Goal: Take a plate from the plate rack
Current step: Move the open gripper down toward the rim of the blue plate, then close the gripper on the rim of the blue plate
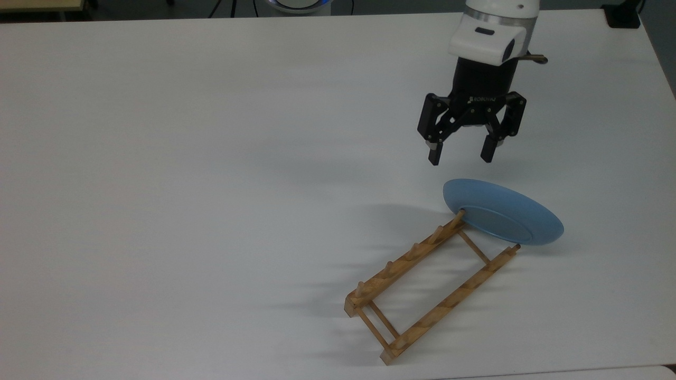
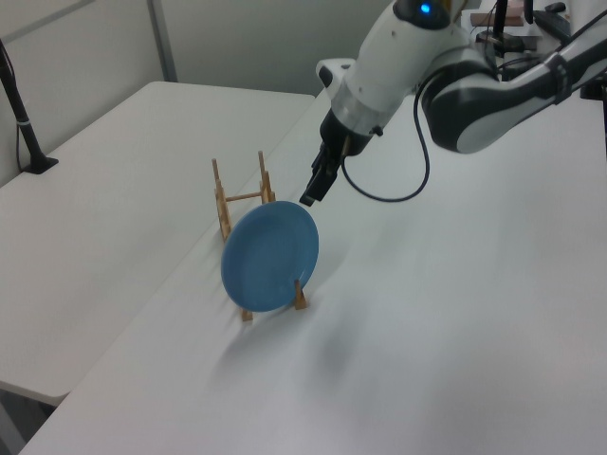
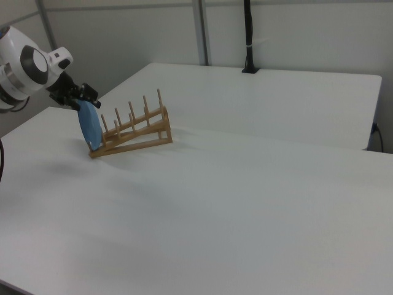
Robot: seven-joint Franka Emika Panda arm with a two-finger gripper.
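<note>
The gripper (image 1: 460, 153) hangs with its fingers spread wide, empty, above the plate (image 1: 502, 212) and just short of its top edge. The plate stands on edge in the end slot of the rack (image 1: 430, 285), at the end toward the top view's upper right, leaning against the last pair of pegs. In the left view its blue face (image 2: 270, 256) is turned to the camera, with the gripper (image 2: 310, 196) close to its upper rim. The right view shows the plate (image 3: 89, 126) edge-on at the rack's (image 3: 132, 131) low end, tilted slightly.

The step in hand looks like the approach before the grasp. To do it well, the fingers likely need to straddle the thin rim, one on each face, so the wrist should line up with the plate's tilt before it goes lower. A straight pull along the pegs seems safest; a sideways tug could drag the light rack across the table (image 1: 185, 184).
</note>
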